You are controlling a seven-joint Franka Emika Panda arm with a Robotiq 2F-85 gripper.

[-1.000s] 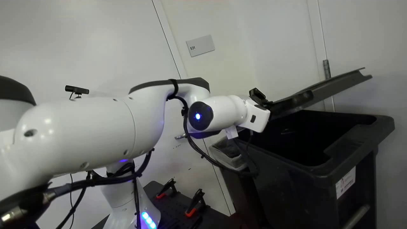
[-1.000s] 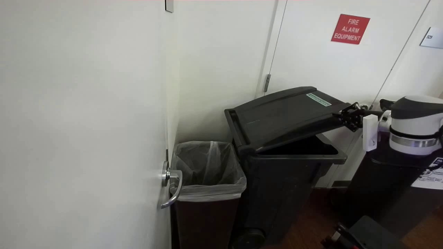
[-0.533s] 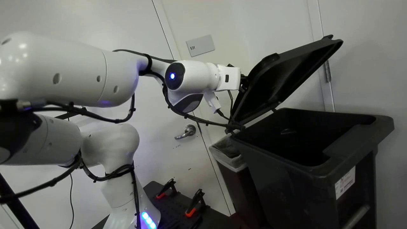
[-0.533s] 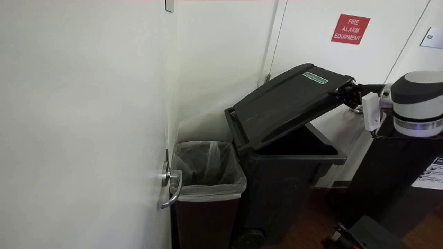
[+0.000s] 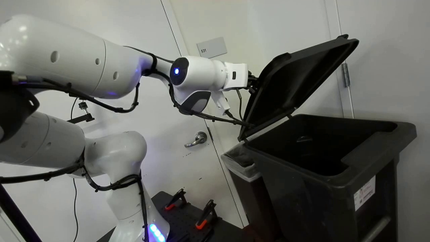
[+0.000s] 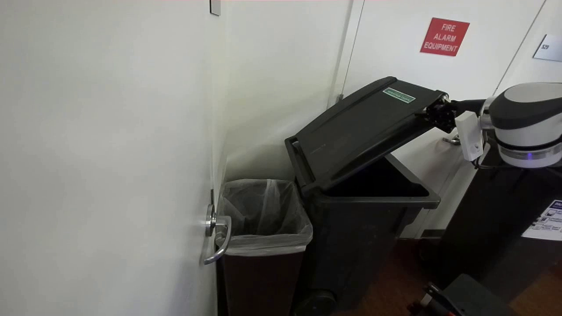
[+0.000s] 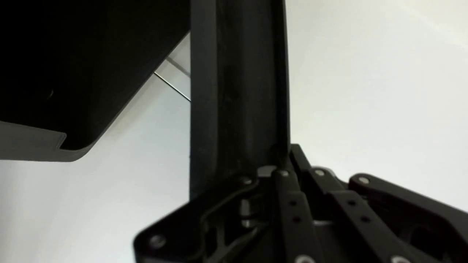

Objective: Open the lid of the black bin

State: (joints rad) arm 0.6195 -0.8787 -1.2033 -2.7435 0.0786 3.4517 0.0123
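A black wheelie bin (image 6: pixel 360 232) stands with its lid (image 6: pixel 360 131) tilted partway up, a green-and-white sticker (image 6: pixel 398 95) near the raised end, where a black robotic gripper (image 6: pixel 432 114) on a white-and-grey arm (image 6: pixel 527 125) meets the lid's edge. Just beside the bin, to the left in view, sits a dark brown wastebasket (image 6: pixel 263 278) with a translucent plastic liner (image 6: pixel 263 244), near the metal lever handle (image 6: pixel 226 241) of a white door (image 6: pixel 109 153). Behind, a red sign (image 6: pixel 445 37) reads "Fire Alarm Equipment."
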